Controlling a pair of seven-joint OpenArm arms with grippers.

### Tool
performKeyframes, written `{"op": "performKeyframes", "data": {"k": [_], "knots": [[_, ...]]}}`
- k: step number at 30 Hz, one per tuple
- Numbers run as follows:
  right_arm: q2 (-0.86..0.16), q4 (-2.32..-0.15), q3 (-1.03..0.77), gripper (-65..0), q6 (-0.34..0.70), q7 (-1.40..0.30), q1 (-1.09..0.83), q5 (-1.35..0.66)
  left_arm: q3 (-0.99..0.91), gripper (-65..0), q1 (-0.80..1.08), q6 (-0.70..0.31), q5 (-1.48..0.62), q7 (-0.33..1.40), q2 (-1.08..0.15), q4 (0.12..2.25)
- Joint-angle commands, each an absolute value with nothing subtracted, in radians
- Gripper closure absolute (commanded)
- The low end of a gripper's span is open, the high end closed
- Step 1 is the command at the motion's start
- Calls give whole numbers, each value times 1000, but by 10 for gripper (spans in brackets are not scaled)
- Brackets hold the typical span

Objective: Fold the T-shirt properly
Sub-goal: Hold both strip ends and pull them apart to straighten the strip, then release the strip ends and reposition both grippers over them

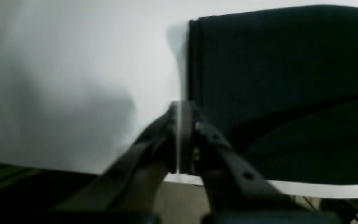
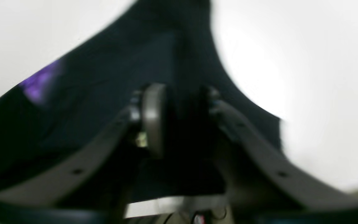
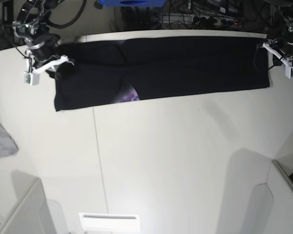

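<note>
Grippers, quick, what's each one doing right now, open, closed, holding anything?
Left gripper: shut, at the shirt's edge; whether it pinches cloth cannot be told.
Right gripper: partly open, closing on the shirt.

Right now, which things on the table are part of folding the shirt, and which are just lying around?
Part of the job:
- black T-shirt, stretched along the far edge of the white table
- right gripper, at the shirt's one end
- left gripper, at its other end

Lying about:
- grey cloth at the table's edge
- white bins at the near corners
</note>
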State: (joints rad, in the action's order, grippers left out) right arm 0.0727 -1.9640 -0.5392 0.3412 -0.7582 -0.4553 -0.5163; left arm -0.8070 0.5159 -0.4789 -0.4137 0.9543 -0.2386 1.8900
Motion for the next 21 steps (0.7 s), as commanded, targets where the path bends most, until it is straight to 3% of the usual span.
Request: {"op": "performKeyframes", "data": {"k": [1, 2, 8, 12, 16, 21], "knots": [[68, -1983, -526, -47, 366, -737, -449, -532, -814, 0, 499, -483, -418, 938, -246, 1905], [65, -1980, -509, 0, 374, -740, -447, -532, -814, 0, 486, -481, -410, 941, -234, 1900], [65, -1952, -463, 0, 371, -743, -415, -526, -805, 0, 452, -476, -410, 940, -199, 1891], [56, -1916, -470, 0, 294, -774, -384, -526, -769, 0, 433, -475, -409, 938, -197, 1802], [30, -1871, -470, 0, 283, -774, -366, -526, -765, 0, 426, -475, -406, 935, -199, 1733], [13, -1759, -469, 0, 246, -769, -329, -524, -762, 0, 363, -481, -269, 935, -194, 1698]]}}
